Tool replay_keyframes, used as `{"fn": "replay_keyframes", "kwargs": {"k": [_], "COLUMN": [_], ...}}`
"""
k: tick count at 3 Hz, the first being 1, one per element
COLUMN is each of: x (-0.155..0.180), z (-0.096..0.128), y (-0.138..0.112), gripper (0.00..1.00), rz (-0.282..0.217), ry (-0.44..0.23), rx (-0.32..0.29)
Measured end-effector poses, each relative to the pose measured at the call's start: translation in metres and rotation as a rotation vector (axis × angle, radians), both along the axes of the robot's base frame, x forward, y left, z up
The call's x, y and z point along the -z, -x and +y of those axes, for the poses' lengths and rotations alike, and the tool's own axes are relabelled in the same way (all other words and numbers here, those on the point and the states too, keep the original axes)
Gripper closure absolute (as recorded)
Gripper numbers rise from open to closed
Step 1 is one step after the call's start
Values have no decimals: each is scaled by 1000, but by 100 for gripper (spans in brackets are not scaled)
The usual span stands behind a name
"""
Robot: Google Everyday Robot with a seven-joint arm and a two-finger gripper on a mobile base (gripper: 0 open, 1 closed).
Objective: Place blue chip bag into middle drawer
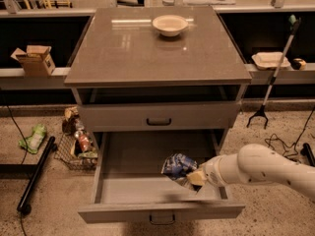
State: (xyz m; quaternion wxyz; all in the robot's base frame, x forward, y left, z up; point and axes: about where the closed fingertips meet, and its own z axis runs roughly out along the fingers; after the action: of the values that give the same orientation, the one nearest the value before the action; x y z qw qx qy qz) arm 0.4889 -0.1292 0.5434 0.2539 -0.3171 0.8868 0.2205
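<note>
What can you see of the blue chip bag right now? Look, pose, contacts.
The blue chip bag is dark blue glossy foil with pale patches, and it is crumpled and tilted. It lies within the outline of the open middle drawer, toward the tray's right front. The gripper, reaching in from the right, meets the bag at its right edge and appears clamped on it. Whether the bag's underside touches the tray floor cannot be told.
</note>
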Motion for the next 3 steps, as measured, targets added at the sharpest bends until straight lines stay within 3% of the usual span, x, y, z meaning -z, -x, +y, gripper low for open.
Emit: {"fn": "replay_keyframes", "kwargs": {"k": [1, 3], "x": [36, 85], "z": [6, 10], "y": [-6, -25], "gripper": [100, 59], "rz": [39, 106], "ry": [5, 5], "rx": [36, 104]}}
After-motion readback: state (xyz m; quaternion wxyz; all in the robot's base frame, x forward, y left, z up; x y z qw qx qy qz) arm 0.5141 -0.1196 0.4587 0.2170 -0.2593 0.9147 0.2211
